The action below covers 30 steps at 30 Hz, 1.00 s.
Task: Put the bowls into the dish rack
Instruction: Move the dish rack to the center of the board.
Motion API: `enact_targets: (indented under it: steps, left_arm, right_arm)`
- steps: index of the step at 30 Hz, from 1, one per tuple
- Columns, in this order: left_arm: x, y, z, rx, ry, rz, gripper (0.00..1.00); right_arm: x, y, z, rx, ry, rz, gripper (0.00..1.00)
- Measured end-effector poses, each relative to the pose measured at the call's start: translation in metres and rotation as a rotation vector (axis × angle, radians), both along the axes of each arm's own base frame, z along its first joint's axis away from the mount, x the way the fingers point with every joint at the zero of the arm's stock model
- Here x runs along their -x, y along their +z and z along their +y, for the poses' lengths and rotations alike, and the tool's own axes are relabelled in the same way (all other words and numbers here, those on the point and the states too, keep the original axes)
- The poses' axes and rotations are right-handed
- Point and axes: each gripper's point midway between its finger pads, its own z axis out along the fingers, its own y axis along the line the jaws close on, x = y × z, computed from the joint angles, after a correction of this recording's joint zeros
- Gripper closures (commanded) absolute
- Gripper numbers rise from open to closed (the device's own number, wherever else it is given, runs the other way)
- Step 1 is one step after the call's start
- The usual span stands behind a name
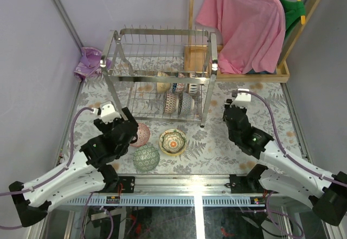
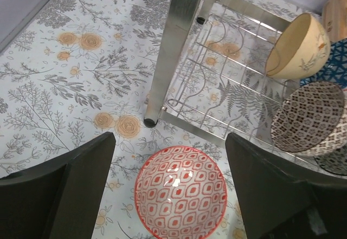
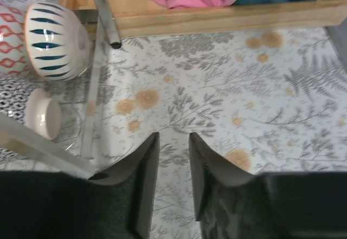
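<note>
The steel wire dish rack (image 1: 162, 60) stands at the back middle, with several bowls leaning in its lower tier (image 1: 176, 102). Three bowls sit on the table in front of it: a red-patterned bowl (image 1: 143, 135), a green bowl (image 1: 146, 157) and a yellow multicoloured bowl (image 1: 172, 141). My left gripper (image 1: 132, 126) hangs open well above the table, to the left of the red-patterned bowl (image 2: 180, 193), neither finger touching it. My right gripper (image 1: 227, 110) is to the right of the rack; in the right wrist view the gripper (image 3: 173, 137) holds nothing, its jaws a narrow gap apart.
A chrome rack post (image 2: 173, 49) stands just beyond the red bowl. A wooden-framed clothes stand (image 1: 282, 76) with a pink shirt (image 1: 244, 25) is at the back right. A purple cloth (image 1: 89, 63) lies at the back left. Purple walls close in both sides.
</note>
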Motion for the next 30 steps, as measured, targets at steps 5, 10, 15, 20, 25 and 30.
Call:
enact_targets:
  steps: [5, 10, 15, 20, 25, 30]
  left_arm:
    - [-0.012, -0.008, 0.006, -0.021, 0.021, -0.017, 0.37]
    - [-0.027, -0.013, 0.014, -0.035, 0.027, -0.043, 0.36]
    - [-0.039, -0.01, 0.024, -0.043, 0.047, -0.057, 0.25]
    - [-0.05, -0.009, 0.039, -0.039, 0.072, -0.087, 0.17]
    - [-0.069, -0.014, 0.052, -0.023, 0.069, -0.096, 0.18]
    - [-0.085, -0.03, 0.045, -0.016, 0.0, -0.077, 0.23]
  right_arm:
    - [0.008, -0.009, 0.01, -0.037, 0.108, -0.009, 0.37]
    - [0.014, -0.018, 0.029, -0.087, 0.22, -0.004, 0.31]
    - [0.014, -0.017, 0.044, -0.126, 0.286, -0.011, 0.28]
    - [0.009, -0.017, 0.054, -0.145, 0.313, -0.022, 0.26]
    - [0.009, -0.021, 0.064, -0.171, 0.363, -0.043, 0.26]
    - [0.016, -0.03, 0.072, -0.176, 0.417, -0.059, 0.25]
